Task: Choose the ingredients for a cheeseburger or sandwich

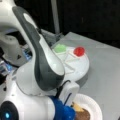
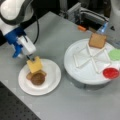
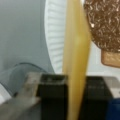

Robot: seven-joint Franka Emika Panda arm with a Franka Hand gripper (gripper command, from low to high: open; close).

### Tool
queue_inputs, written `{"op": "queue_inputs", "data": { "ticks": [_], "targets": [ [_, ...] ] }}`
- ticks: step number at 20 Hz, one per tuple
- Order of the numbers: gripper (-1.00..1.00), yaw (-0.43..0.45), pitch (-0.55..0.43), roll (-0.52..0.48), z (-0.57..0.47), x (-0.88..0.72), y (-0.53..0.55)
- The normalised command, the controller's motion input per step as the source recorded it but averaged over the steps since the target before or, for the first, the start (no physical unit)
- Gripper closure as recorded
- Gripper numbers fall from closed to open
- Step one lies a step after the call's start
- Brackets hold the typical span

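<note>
On the grey surface (image 2: 75,105) sits a white divided tray (image 2: 82,75) holding one toast (image 2: 97,40), the lettuce (image 2: 115,54) and the tomato (image 2: 110,73). Near it, a paper plate (image 2: 51,80) carries the patty (image 2: 38,78) on another toast (image 3: 110,58). The claw (image 2: 31,58) grips the cheese (image 2: 34,65) edge-on, hanging upright just above the patty's rim.

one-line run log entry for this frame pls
end effector: shut on cheese square, over paper plate | plate: patty on toast square | divided tray: toast, lettuce, tomato
</note>
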Motion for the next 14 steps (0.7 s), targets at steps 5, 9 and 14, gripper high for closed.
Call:
{"op": "queue_inputs", "data": {
  "ticks": [5, 9, 14],
  "targets": [
    [1.0, 0.15, -0.032, 0.0, -0.09, 0.24, -0.09],
    [1.0, 0.168, -0.044, 0.02, -0.11, 0.25, -0.07],
    [1.0, 0.186, -0.048, 0.055, -0.13, 0.26, -0.1]
  ]
}}
